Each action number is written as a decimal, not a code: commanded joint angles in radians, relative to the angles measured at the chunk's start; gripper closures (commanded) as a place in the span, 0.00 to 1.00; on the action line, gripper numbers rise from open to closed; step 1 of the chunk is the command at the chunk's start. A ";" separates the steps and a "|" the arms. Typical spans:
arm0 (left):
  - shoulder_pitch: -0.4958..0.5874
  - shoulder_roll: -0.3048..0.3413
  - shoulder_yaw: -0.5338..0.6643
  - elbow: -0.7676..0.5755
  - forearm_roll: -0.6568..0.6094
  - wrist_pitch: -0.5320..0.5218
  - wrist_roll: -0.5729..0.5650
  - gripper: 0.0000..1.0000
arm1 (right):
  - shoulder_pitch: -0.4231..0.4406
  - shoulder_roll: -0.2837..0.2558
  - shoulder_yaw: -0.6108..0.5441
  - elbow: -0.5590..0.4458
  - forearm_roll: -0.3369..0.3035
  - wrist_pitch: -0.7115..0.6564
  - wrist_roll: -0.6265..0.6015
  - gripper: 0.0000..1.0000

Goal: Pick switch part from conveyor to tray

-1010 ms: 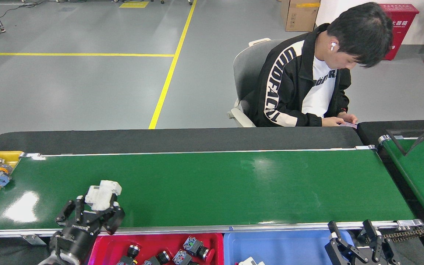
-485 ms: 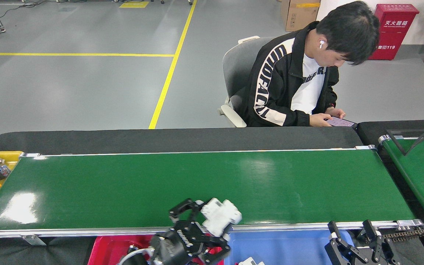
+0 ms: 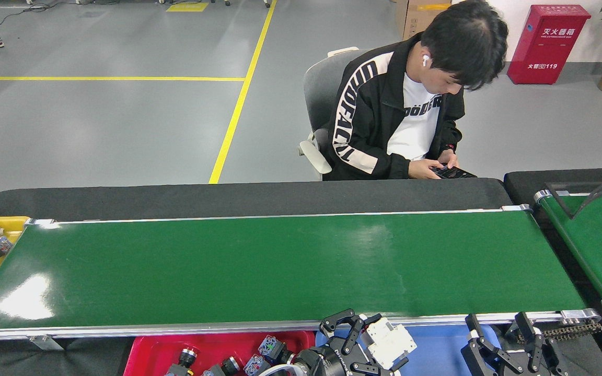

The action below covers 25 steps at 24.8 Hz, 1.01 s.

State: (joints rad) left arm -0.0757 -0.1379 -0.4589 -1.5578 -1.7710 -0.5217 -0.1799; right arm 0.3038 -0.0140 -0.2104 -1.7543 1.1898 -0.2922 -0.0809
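The switch part (image 3: 390,345) is a white blocky piece, and my left gripper (image 3: 377,339) is shut on it. Both hang just past the near rail of the conveyor (image 3: 280,266), over the left end of the blue tray (image 3: 437,351). No parts lie on the glossy green belt. My right gripper (image 3: 499,337) stands open at the blue tray's right end with nothing between its fingers.
A red tray (image 3: 147,355) left of the blue one holds several black and grey switch parts. A yellow bin (image 3: 11,223) with more parts sits at the belt's left end. A narrower green belt (image 3: 593,235) angles off at right. A seated person (image 3: 400,109) holds a phone beyond the belt.
My left gripper has carried the white switch part rightward along the near rail, from above the red tray's edge to over the blue tray. The person has shifted left. The right gripper stayed still.
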 commanded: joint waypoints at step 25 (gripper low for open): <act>0.280 0.092 0.678 -0.219 0.239 0.198 0.092 0.00 | -0.002 0.008 -0.041 -0.016 0.033 0.215 -0.005 0.01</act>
State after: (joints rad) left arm 0.2037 -0.0440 0.2221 -1.7625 -1.5338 -0.3301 -0.1003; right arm 0.3071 -0.0066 -0.2472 -1.7546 1.2149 -0.1644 -0.0880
